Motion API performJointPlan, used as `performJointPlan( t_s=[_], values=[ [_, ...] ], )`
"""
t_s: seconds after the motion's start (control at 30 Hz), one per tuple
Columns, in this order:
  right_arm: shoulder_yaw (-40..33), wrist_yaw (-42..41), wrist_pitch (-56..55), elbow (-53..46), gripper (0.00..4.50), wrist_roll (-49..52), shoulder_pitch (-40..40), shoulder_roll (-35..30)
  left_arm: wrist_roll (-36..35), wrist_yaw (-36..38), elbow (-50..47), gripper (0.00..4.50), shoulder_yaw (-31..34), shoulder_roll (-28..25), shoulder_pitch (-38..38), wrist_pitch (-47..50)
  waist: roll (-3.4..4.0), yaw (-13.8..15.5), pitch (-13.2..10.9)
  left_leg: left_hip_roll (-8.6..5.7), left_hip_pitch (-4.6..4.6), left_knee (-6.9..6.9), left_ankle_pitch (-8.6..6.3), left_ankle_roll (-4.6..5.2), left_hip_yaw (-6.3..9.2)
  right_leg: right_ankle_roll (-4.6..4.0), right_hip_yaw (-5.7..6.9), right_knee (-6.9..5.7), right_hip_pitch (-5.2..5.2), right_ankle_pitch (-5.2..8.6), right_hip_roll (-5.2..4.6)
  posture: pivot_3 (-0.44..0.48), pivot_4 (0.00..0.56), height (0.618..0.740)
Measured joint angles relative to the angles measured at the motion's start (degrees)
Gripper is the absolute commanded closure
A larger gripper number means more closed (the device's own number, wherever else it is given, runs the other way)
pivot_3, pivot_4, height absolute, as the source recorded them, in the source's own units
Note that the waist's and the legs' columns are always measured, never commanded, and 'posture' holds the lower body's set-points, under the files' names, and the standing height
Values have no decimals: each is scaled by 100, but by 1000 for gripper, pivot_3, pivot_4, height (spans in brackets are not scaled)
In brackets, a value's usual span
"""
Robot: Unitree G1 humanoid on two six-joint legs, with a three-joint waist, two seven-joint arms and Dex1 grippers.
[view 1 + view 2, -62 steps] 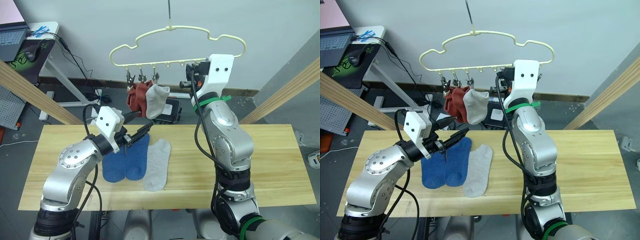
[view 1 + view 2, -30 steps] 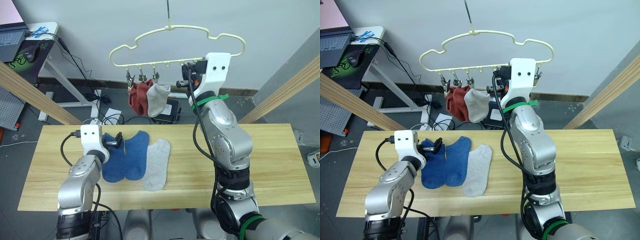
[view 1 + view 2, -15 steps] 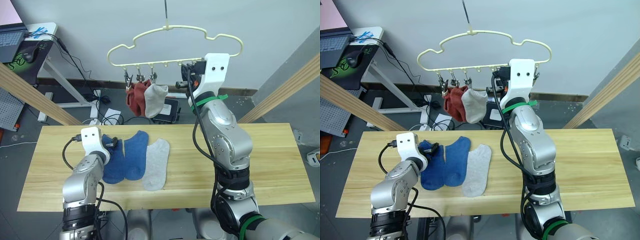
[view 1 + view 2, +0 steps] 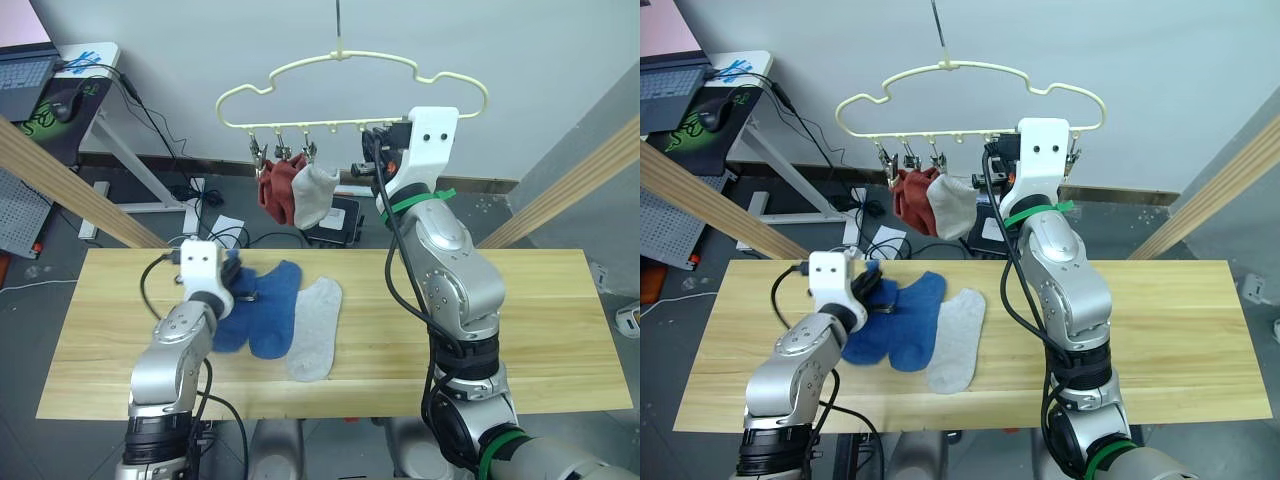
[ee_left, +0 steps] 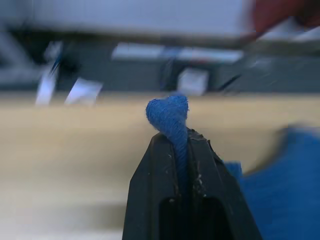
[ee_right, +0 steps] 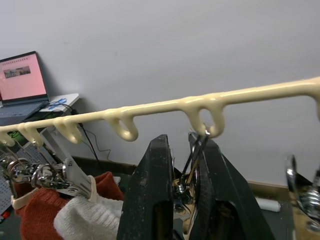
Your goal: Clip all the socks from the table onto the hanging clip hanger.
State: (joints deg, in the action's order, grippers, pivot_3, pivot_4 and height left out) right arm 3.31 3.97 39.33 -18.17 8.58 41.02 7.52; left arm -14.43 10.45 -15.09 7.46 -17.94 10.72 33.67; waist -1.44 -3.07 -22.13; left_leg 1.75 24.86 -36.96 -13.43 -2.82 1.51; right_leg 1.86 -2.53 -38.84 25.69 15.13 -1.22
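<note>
The pale-yellow clip hanger (image 4: 350,62) hangs above the far edge of the table (image 4: 540,320). Two rust-red socks (image 4: 272,190) and one light grey sock (image 4: 315,192) hang from its left clips. Two blue socks (image 4: 275,315) and a grey sock (image 4: 315,330) lie on the wood. My left gripper (image 4: 243,292) is shut on the cuff of the left blue sock (image 5: 169,110), whose fabric bunches up between the fingers. My right gripper (image 6: 182,142) is raised at the hanger, shut on a metal clip (image 6: 192,160) under one of its loops.
Thick wooden poles slant past the table on the left (image 4: 70,180) and right (image 4: 570,180). A desk with a laptop (image 4: 25,70) stands back left. Cables and a dark box (image 4: 335,220) lie on the floor behind the table.
My left gripper has moved down and to the left and closed on the blue sock's cuff, rumpling that sock. The right arm has stayed at the hanger.
</note>
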Motion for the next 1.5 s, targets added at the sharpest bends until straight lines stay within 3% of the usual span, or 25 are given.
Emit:
performJointPlan(
  t_s=[0.33,0.6,0.83,1.1,1.3,1.5],
  values=[
    [-67,35,111,-70,4265,174,69,0,479,925,-782,4500,-1510,-90,354,-1169,0,-59,0,4,0,2,0,1,-3,0,-4,1,1,0,2,-79,405,740],
    [-140,53,233,-155,4265,408,93,0,1335,678,282,4500,-2057,503,950,-2464,-1,-62,0,-10,5,-3,0,4,-6,0,-4,1,0,0,7,-95,403,740],
    [-131,113,332,-190,4265,552,95,0,1707,386,1064,4500,-2060,922,1310,-3196,-1,-83,0,-3,7,-1,0,5,-7,0,1,1,1,0,6,-107,407,740],
    [-49,158,437,-250,4265,633,95,0,1811,374,1277,4500,-2053,1118,1405,-3521,-2,-141,0,-8,7,-4,1,5,-6,1,-1,-1,1,-1,8,-110,409,740],
    [-28,184,494,-253,4265,686,94,0,1183,493,1278,4500,-1762,1485,1459,-3228,-3,-164,0,-8,7,-4,1,6,-7,1,1,-2,0,0,12,-111,410,740],
    [-26,217,494,-253,4265,702,93,0,774,690,1251,4500,-1545,1500,1467,-3040,-3,-170,0,-8,7,-4,1,5,-9,1,2,-3,0,0,16,-109,410,740]
  ],
)
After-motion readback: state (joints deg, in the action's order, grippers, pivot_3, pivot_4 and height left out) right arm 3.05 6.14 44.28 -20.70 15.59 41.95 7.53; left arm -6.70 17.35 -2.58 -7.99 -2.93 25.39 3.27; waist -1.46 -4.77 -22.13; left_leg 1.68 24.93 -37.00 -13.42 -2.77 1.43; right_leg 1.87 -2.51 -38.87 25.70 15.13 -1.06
